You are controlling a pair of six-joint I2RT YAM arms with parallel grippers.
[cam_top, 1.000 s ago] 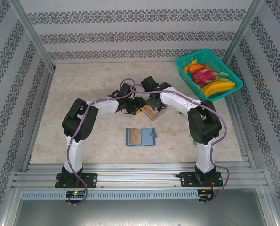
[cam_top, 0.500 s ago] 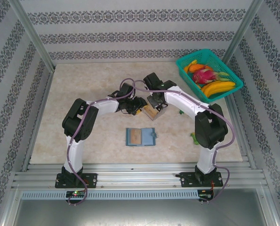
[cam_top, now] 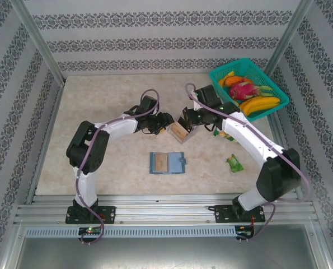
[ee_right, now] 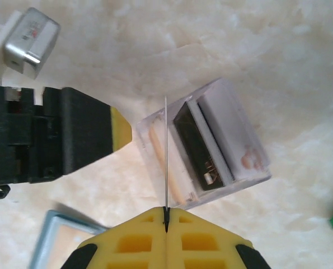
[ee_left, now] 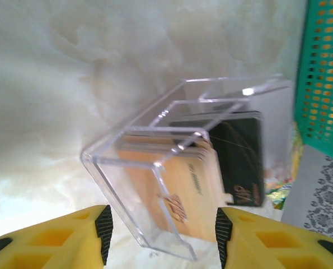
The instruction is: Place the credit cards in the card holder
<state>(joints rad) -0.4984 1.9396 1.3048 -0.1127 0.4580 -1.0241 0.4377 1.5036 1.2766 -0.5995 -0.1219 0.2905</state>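
At mid-tabletop (cam_top: 99,112), from above: a clear tray (cam_top: 192,134) holding the credit cards (cam_top: 178,133), with the left gripper (cam_top: 166,124) just left of it and the right gripper (cam_top: 186,121) at its far side. Nearer the arm bases and apart from the tray, the card holder (cam_top: 167,162), lying open; tan on its left half, card or lining not tellable. A green snack packet (cam_top: 234,163) off to the right, a teal fruit basket (cam_top: 230,65) at the far right corner.

From the left wrist: left gripper (ee_left: 160,230) jaws standing wide, astride the tray's near end, no contact to be made out. Inside the tray, a tan card (ee_left: 194,190) beside a black card (ee_left: 239,162).

From the right wrist: right gripper (ee_right: 166,216) jaws pressed together on a pinched card (ee_right: 165,157), seen edge-on as a thin pale line over the tray's left part; whether clear of the tray, impossible to say. A corner of the card holder (ee_right: 48,235) at the near left.

Judged step: drawing one card out for transfer, with more cards to follow. Next move calls for raising the card free, carrying it near to the open holder, lining its edge with a pocket and sliding it in. Probably also for passing the card to the other arm.
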